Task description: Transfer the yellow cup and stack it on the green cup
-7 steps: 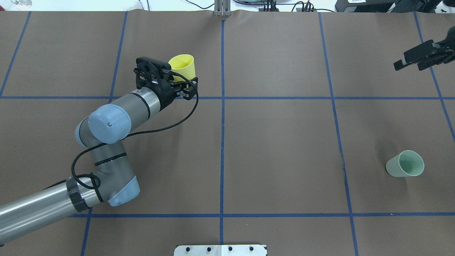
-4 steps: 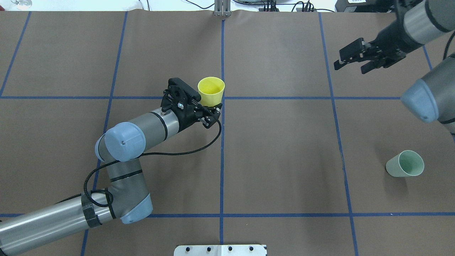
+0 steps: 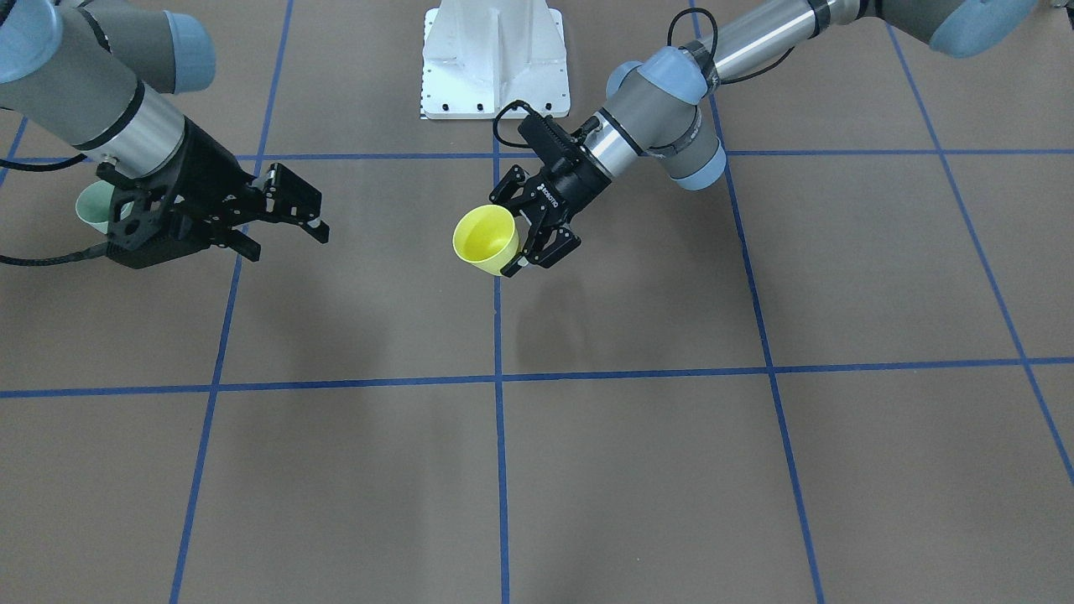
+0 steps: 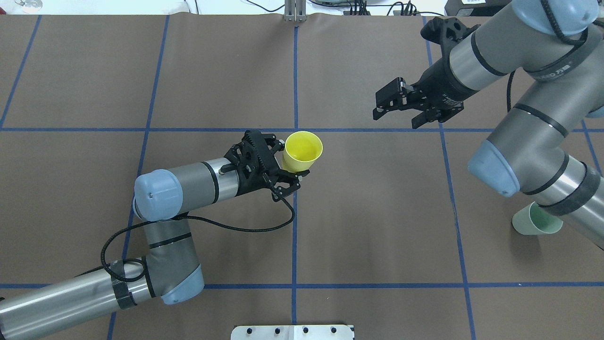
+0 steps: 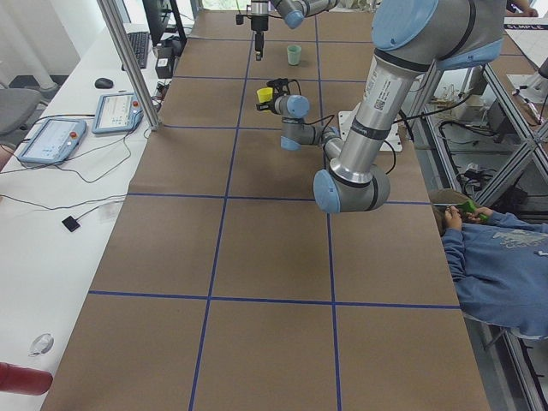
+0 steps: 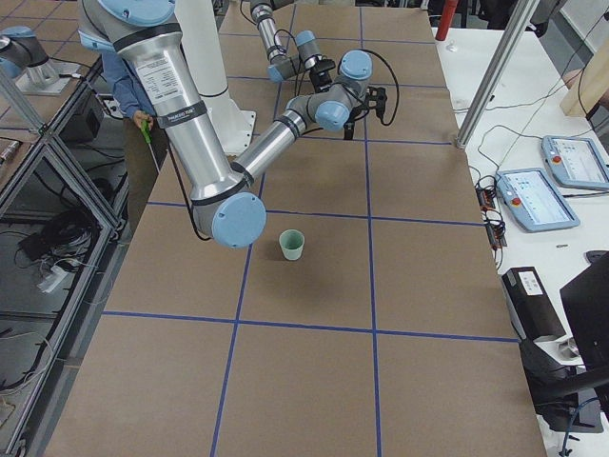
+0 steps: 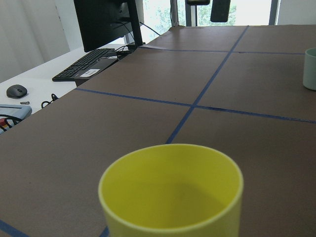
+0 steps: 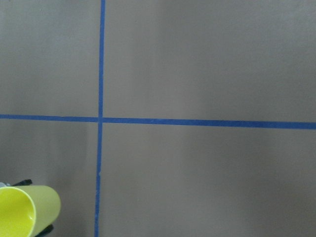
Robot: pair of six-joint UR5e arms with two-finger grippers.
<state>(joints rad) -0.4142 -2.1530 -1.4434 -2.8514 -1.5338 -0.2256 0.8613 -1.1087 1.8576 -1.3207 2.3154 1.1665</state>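
Observation:
The yellow cup (image 4: 303, 150) is held upright above the table near the centre tape line by my left gripper (image 4: 289, 165), which is shut on its lower part. It also shows in the front view (image 3: 485, 239), the left wrist view (image 7: 170, 192) and the lower left corner of the right wrist view (image 8: 22, 213). The green cup (image 4: 524, 223) stands at the right side of the table, partly hidden by my right arm; it shows clearly in the right side view (image 6: 291, 245). My right gripper (image 4: 397, 115) is open and empty in the air, to the right of the yellow cup and farther back.
Blue tape lines (image 4: 295, 226) divide the brown table cover into squares. The white base plate (image 3: 495, 59) lies at the robot's edge. A post (image 4: 295, 12) stands at the far edge. Tablets (image 6: 533, 198) and a seated person (image 5: 501, 265) are beside the table.
My left gripper has carried the yellow cup to the right and nearer the robot, up to the centre line. My right arm has swung in from the right edge toward the centre, gripper still open.

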